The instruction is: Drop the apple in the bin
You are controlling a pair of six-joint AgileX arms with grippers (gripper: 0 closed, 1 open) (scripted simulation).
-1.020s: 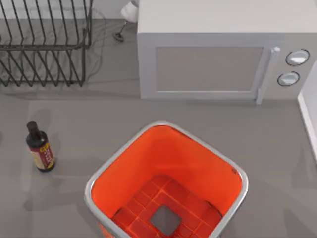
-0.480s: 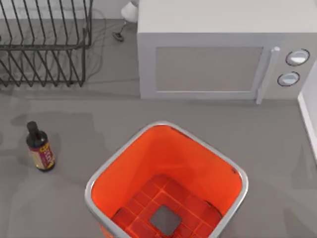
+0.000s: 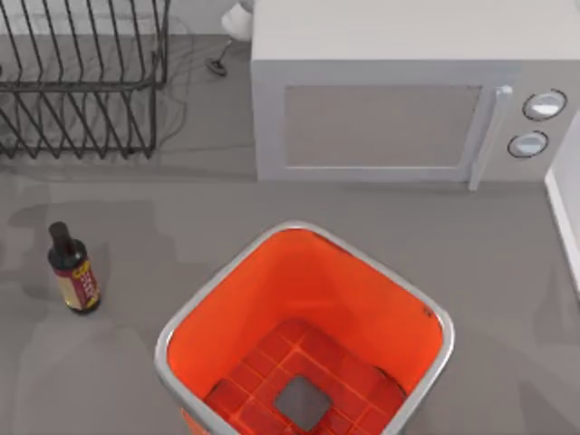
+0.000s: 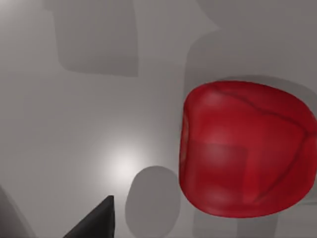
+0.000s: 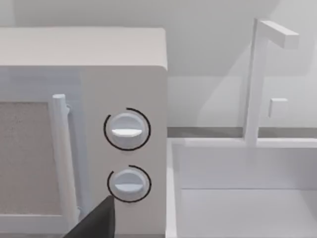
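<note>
The apple (image 4: 245, 148) is a red rounded thing seen very close over the grey tabletop in the left wrist view. A black tip of my left gripper (image 4: 94, 224) shows beside it, apart from it. The bin (image 3: 292, 227) stands at the front middle of the table in the top view, with orange-red inner walls, a silver rim and a gridded floor with a grey square. A black tip of my right gripper (image 5: 96, 222) shows in front of the microwave's knobs (image 5: 127, 130).
A white microwave (image 3: 381, 127) stands behind the bin. A black wire dish rack (image 3: 82, 82) sits at the back left. A dark bottle (image 3: 74, 276) with a red-yellow label stands left of the bin. A white sink (image 5: 247, 188) lies beside the microwave.
Soft shadows on the table's left side have shifted in the top view. The bin, the bottle and the microwave have stayed in place.
</note>
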